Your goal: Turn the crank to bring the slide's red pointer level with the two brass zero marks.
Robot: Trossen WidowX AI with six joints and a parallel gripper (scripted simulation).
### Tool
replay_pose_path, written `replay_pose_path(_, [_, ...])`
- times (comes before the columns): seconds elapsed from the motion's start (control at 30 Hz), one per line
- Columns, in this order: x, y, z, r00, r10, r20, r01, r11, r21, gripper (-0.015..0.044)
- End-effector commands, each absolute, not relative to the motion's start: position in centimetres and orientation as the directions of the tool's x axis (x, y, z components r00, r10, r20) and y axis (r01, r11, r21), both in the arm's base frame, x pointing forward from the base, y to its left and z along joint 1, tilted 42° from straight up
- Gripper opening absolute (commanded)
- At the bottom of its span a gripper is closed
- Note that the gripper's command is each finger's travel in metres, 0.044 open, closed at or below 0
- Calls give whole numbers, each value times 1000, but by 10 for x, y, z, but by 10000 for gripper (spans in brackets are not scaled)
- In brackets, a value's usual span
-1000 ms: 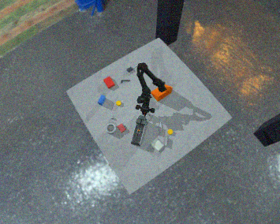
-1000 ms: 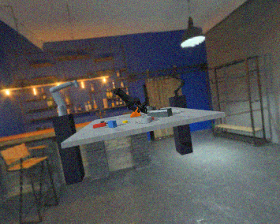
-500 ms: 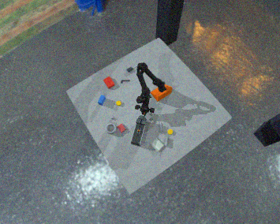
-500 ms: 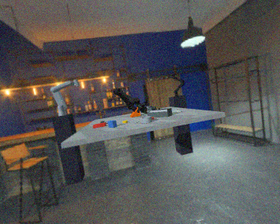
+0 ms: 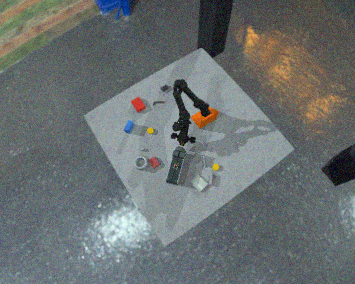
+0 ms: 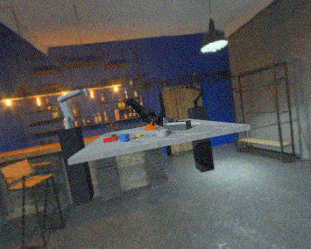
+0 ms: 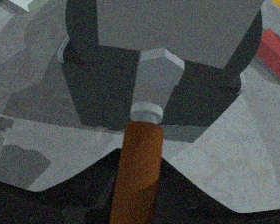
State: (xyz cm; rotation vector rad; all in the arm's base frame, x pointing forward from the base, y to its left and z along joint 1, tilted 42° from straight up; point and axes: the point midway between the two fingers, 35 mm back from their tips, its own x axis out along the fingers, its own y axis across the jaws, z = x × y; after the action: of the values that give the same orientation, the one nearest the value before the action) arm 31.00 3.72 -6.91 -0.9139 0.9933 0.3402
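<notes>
The machine is a long dark grey-green box on the table. Its near end fills the top of the wrist view, with a grey crank arm in front of it. The crank's orange-brown handle runs down from that arm between my fingers. My gripper is shut on the handle, at the machine's end nearest the arm. A tiny reddish spot shows on the machine's top; I cannot tell the pointer's level from it. The two brass zero marks cannot be made out.
A small red block and a grey ring-shaped cup stand on one side of the machine, a white block and a yellow piece on the other. The orange block is the arm's own base. Red and blue blocks lie farther off.
</notes>
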Motion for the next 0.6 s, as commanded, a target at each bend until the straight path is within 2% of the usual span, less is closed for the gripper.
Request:
replay_pose_path(0.0, [316, 32, -64, 545, -162, -823, -607, 601, -520, 0])
replay_pose_path(0.57, [317, 31, -62, 545, -162, -823, -607, 601, -520, 0])
